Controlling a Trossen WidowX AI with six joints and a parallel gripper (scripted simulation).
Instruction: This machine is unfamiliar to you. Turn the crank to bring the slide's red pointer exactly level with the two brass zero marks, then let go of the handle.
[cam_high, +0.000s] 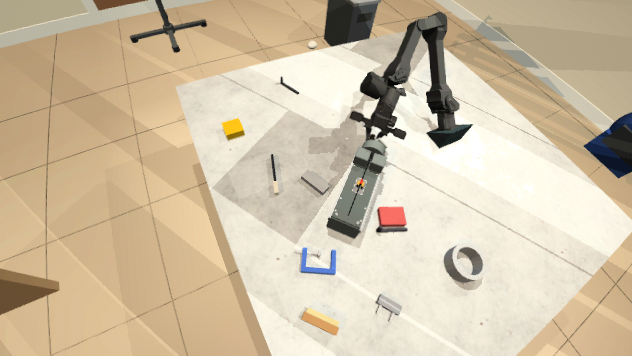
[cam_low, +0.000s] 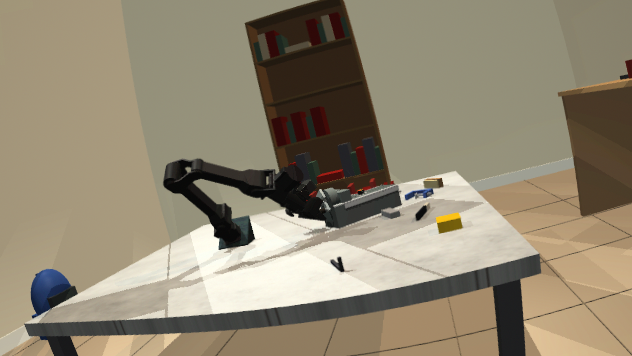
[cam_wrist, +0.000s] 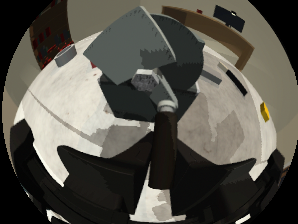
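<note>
The grey-green machine (cam_high: 348, 206) (cam_low: 367, 205) stands on the table, long and box-shaped, with a rounded housing at the end near the arm. The red pointer (cam_high: 361, 183) shows on its top by the slot, inside a small pale outline. Whether it is level with the brass zero marks is too small to tell. In the wrist view the crank arm (cam_wrist: 164, 95) runs from a hexagonal hub (cam_wrist: 144, 80) to a dark brown handle (cam_wrist: 163, 150). My gripper (cam_wrist: 160, 136) (cam_high: 373, 136) is shut on the crank handle, one finger on each side of it.
A grey block (cam_high: 315, 182) and a dark pen-like tool (cam_high: 274, 172) lie on one side of the machine, a red object (cam_high: 392, 216) on the other. Beyond its far end are a blue clamp frame (cam_high: 318, 271) and a grey ring (cam_high: 450, 265). A yellow block (cam_high: 233, 128) (cam_low: 449, 223) lies near the edge.
</note>
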